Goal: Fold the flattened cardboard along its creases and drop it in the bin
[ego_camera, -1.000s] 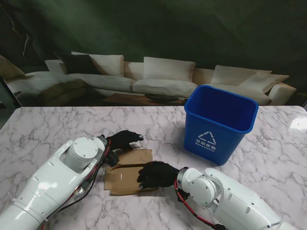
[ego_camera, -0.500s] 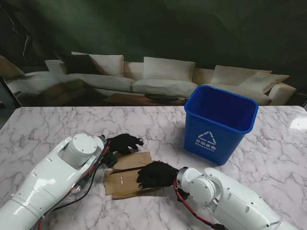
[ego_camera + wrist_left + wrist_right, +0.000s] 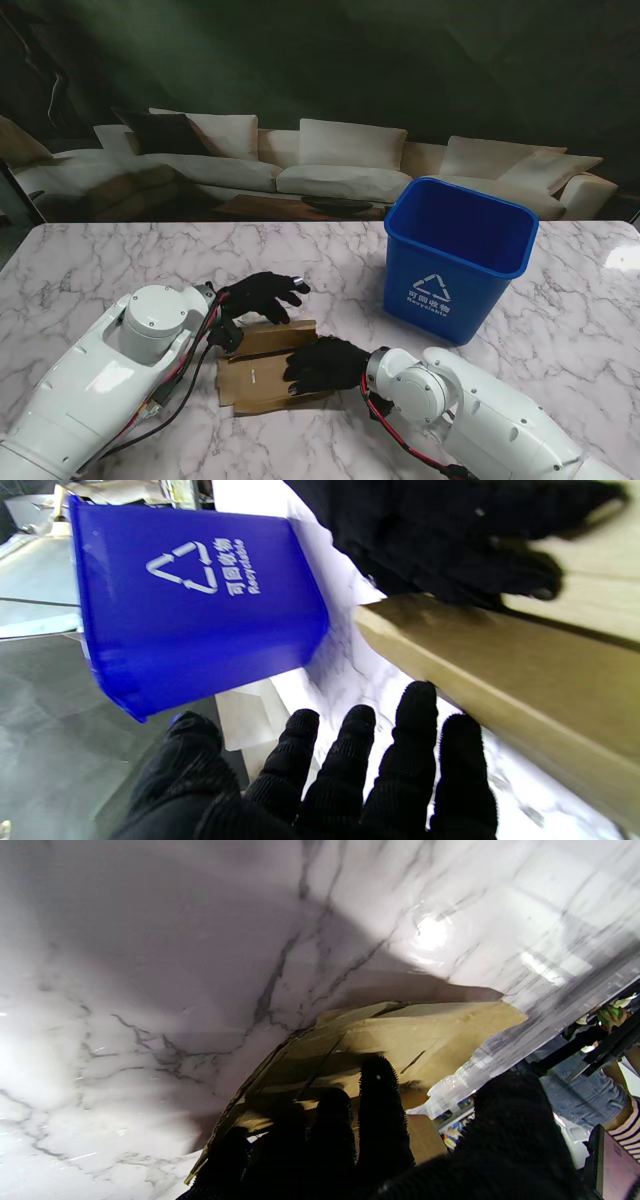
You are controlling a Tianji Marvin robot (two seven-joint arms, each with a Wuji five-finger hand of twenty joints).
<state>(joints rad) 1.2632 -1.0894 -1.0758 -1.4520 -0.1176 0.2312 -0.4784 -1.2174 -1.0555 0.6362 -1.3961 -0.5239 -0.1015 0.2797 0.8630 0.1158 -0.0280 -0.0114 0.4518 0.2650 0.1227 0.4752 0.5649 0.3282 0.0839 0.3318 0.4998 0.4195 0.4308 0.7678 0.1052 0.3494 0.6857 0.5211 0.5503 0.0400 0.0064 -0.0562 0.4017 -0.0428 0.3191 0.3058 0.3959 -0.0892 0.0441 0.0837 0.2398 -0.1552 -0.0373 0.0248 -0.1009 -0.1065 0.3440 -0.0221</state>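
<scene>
wall (image 3: 420,60): dark green | sofa (image 3: 330,165): cream sectional, pale cushions | table (image 3: 120,260): white grey-veined marble, glare spots

bin (image 3: 455,262) front | white recycle-arrows sign + Chinese chars + "Recyclable" | no other legible txt

Brown cardboard (image 3: 262,368) lies partly folded on the marble; the blue bin (image 3: 455,255) stands upright nearby.

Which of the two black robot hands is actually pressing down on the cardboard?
The right robot hand, nearer to me, lies flat on the cardboard. The left robot hand hovers with fingers spread beyond the cardboard's far edge, holding nothing.
</scene>
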